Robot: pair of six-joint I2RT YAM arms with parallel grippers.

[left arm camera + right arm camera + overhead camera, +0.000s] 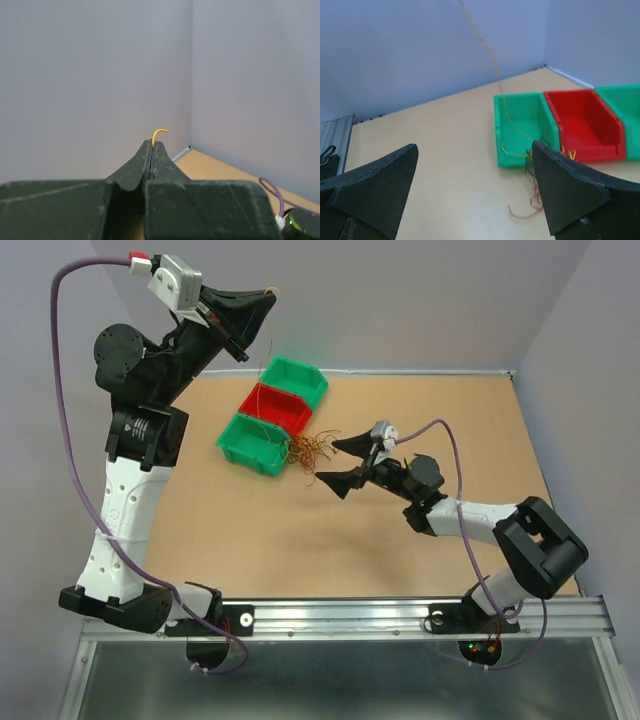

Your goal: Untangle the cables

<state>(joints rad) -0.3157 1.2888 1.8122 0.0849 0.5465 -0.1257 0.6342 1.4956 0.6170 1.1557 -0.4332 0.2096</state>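
The cables (305,452) are a loose clump of red, orange, yellow and dark wires on the table beside the near green bin (250,443). My left gripper (264,298) is raised high near the back wall, shut on one yellow wire (159,132) whose end curls out past the fingertips. In the right wrist view that yellow wire (492,62) hangs down into the green bin (516,150). My right gripper (332,464) is open and empty, well above the table just right of the clump (536,192). Its right finger (570,190) hides part of the clump.
Three bins stand in a diagonal row: green (296,380) at the back, red (275,405) in the middle, green nearest. A single red strand (522,216) lies on the table before the bin. Grey walls close the back and the sides.
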